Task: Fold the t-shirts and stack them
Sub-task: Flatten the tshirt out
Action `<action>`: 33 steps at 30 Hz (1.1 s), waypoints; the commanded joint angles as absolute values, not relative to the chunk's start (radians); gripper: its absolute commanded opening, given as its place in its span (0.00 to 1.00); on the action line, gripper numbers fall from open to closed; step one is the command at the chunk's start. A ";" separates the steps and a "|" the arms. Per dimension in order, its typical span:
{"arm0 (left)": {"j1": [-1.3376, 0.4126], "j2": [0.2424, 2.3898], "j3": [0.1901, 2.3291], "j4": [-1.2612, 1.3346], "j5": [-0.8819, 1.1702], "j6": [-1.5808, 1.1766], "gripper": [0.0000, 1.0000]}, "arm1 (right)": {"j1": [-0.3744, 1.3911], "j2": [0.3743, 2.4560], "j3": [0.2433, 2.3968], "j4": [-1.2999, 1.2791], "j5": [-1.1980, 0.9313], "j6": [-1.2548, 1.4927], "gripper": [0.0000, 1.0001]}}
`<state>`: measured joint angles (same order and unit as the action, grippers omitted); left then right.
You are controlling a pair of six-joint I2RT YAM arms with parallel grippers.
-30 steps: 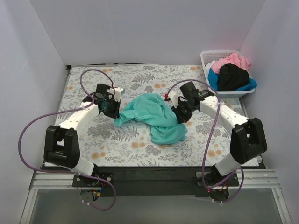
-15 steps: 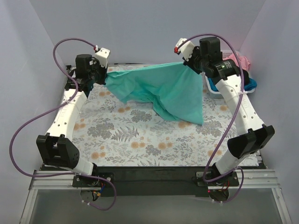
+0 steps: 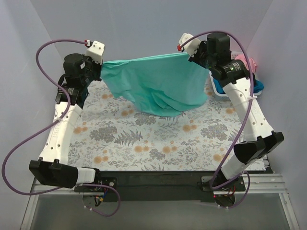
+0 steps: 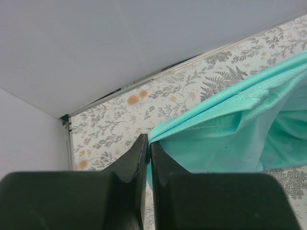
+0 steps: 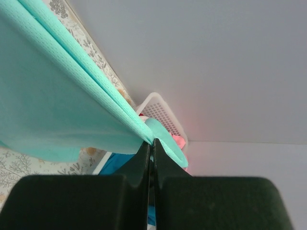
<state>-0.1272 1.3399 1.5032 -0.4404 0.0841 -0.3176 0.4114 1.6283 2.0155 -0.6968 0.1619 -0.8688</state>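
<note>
The teal-green t-shirt [image 3: 156, 86] hangs stretched in the air between my two grippers, high over the back of the table. My left gripper [image 3: 100, 67] is shut on its left top corner; the left wrist view shows the closed jaws pinching the cloth edge [image 4: 201, 139]. My right gripper [image 3: 192, 53] is shut on its right top corner, and the right wrist view shows the folded hem [image 5: 72, 86] running away from the closed jaws. The shirt's lower part sags in folds just above the table. Pink [image 3: 248, 62] and blue [image 3: 259, 86] shirts lie in the basket.
The white lattice basket [image 3: 216, 91] stands at the back right, mostly hidden behind my right arm; it also shows in the right wrist view [image 5: 160, 110]. The grey-and-orange floral table cloth [image 3: 144, 139] covers the table. White walls close in the back and sides.
Both grippers have lifted the teal shirt from a crumpled heap on the table up and apart, so it now hangs spread wide. The left gripper rose further in the last half second.
</note>
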 commanded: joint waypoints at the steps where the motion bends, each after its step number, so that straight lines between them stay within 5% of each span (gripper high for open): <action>1: -0.106 1.214 1.531 -0.439 -0.029 -0.304 0.00 | 0.413 1.494 2.005 -0.604 0.270 -0.900 0.01; 13: -0.109 1.120 1.269 -1.001 0.503 0.098 0.00 | 0.581 1.316 1.383 -0.811 0.023 -0.890 0.01; 18: -0.188 1.173 1.094 -1.134 0.552 0.170 0.00 | 0.627 1.327 1.126 -0.842 -0.083 -0.914 0.01; 21: -0.323 1.192 0.994 -1.141 0.535 0.112 0.09 | 0.641 1.364 1.065 -0.862 -0.129 -0.902 0.01; 22: -0.351 1.210 0.977 -1.144 0.538 0.097 0.25 | 0.647 1.385 1.071 -0.882 -0.147 -0.902 0.01; 25: -0.377 1.227 0.963 -1.184 0.560 0.083 0.42 | 0.649 1.385 1.101 -0.968 -0.176 -0.885 0.49; 26: -0.377 1.221 0.959 -1.202 0.557 0.086 0.48 | 0.647 1.370 1.098 -0.977 -0.169 -0.885 0.83; 29: -0.377 1.184 0.942 -1.198 0.528 0.072 0.51 | 0.646 1.293 1.027 -0.985 -0.140 -0.894 0.86; 33: -0.376 1.178 0.875 -1.073 0.468 0.008 0.50 | 0.646 1.269 0.927 -0.977 -0.106 -0.879 0.74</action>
